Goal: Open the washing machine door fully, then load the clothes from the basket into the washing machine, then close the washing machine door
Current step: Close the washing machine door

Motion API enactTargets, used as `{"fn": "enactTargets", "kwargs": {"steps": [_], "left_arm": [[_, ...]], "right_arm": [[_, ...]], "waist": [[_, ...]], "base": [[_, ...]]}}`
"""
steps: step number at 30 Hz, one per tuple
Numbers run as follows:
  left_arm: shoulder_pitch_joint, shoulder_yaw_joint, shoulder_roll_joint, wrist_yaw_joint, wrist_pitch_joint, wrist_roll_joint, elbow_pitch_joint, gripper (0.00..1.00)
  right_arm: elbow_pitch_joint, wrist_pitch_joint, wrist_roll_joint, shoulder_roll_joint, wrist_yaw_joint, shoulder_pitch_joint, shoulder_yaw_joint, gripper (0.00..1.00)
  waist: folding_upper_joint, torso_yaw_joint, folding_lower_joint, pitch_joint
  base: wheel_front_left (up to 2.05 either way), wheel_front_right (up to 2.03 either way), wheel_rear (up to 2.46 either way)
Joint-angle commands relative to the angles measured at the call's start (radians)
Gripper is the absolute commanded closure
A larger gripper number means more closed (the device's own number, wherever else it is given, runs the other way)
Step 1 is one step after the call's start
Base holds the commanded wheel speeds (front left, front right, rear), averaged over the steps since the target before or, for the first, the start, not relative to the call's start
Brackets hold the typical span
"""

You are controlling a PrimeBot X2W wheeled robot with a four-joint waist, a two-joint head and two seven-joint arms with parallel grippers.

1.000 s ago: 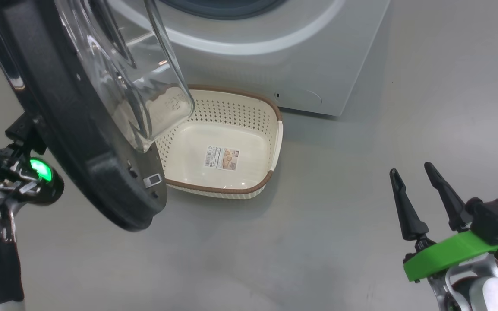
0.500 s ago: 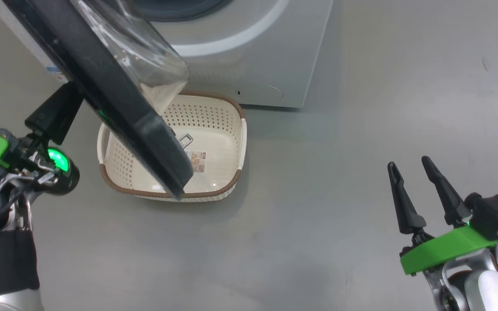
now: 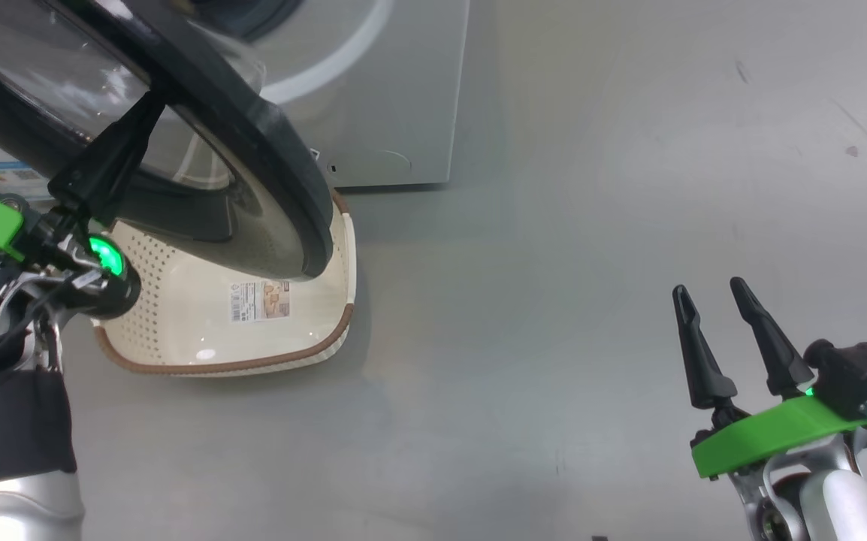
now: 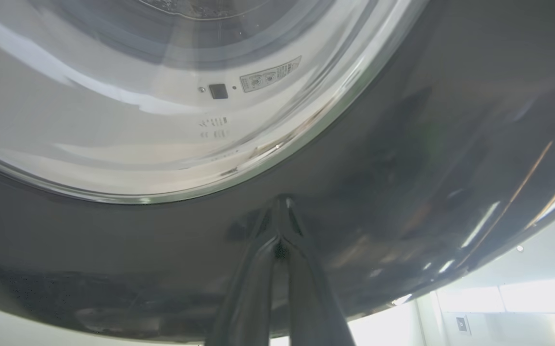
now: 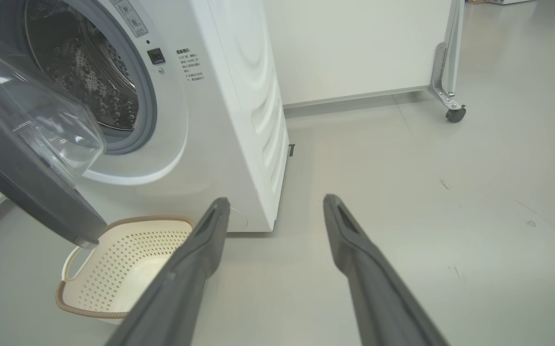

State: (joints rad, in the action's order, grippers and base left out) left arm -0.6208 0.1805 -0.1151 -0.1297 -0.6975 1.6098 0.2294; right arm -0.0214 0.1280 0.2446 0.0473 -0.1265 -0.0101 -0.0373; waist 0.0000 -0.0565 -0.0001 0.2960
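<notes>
1. The left gripper (image 3: 149, 107) has its two dark fingers pressed together with nothing between them. In the left wrist view, the left gripper (image 4: 281, 207) has its joined tips up against the glossy black rim of the door (image 4: 402, 144), where they meet their own reflection.
2. The right gripper (image 3: 708, 291) is low on the right with its fingers spread apart and holding nothing. It is well apart from the machine and the basket. In its own wrist view, the right gripper (image 5: 277, 201) points over the grey floor (image 5: 402, 192) beside the machine's right corner.
3. The basket (image 3: 215, 367) sits on the floor just in front of the washing machine (image 3: 396, 113). Its pale bottom is in view, with a label sticker (image 3: 259, 300) on it. The far left part of the basket is hidden behind the door.
4. The drum (image 5: 85, 77) shows perforated steel walls through the grey gasket. I cannot tell what lies deeper inside it.
5. The door (image 3: 276, 158) stands partly open, swung out from the left side of the machine's front. Its lower edge hangs above the basket (image 5: 114, 269), near the white handle (image 5: 68, 266).
6. The door (image 5: 32, 192) is a large round one with a wide black rim. A clear glass bowl (image 5: 42, 115) bulges from its inner face towards the drum opening.
7. From the left wrist view, the machine's white front shows through the glass (image 4: 138, 96).
</notes>
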Motion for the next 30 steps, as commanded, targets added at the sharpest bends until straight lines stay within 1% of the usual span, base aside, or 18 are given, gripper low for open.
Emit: {"fn": "enactTargets", "kwargs": {"steps": [1,9,17,24,30], "left_arm": [[-0.047,0.024,-0.023,-0.001,-0.001,-0.006,-0.03,1.0],[-0.084,0.036,-0.02,-0.001,0.018,-0.019,0.022,1.0],[-0.103,0.052,-0.019,-0.001,0.032,-0.023,0.05,1.0],[-0.086,0.063,-0.013,-0.001,0.021,-0.013,0.03,1.0],[-0.026,0.078,0.004,-0.001,0.009,0.001,-0.029,1.0]], "right_arm": [[-0.026,0.011,0.008,0.003,-0.004,-0.035,-0.022,0.0],[-0.003,0.027,0.018,0.003,-0.004,-0.034,-0.031,0.0],[0.005,0.035,0.026,0.003,-0.004,-0.034,-0.036,0.0],[0.011,0.046,0.032,0.003,-0.004,-0.039,-0.023,0.0],[0.012,0.05,0.028,0.003,-0.004,-0.05,0.0,0.0]], "waist": [[0.0,-0.024,0.0001,-0.002],[0.0,-0.078,0.0001,-0.01],[0.0,-0.105,0.0001,-0.01],[0.0,-0.103,0.0001,0.002],[0.0,-0.079,0.0001,0.003]], "base": [[0.0,0.0,0.0],[0.0,0.0,0.0],[0.0,0.0,0.0],[0.0,0.0,0.0],[0.0,0.0,0.0]]}}
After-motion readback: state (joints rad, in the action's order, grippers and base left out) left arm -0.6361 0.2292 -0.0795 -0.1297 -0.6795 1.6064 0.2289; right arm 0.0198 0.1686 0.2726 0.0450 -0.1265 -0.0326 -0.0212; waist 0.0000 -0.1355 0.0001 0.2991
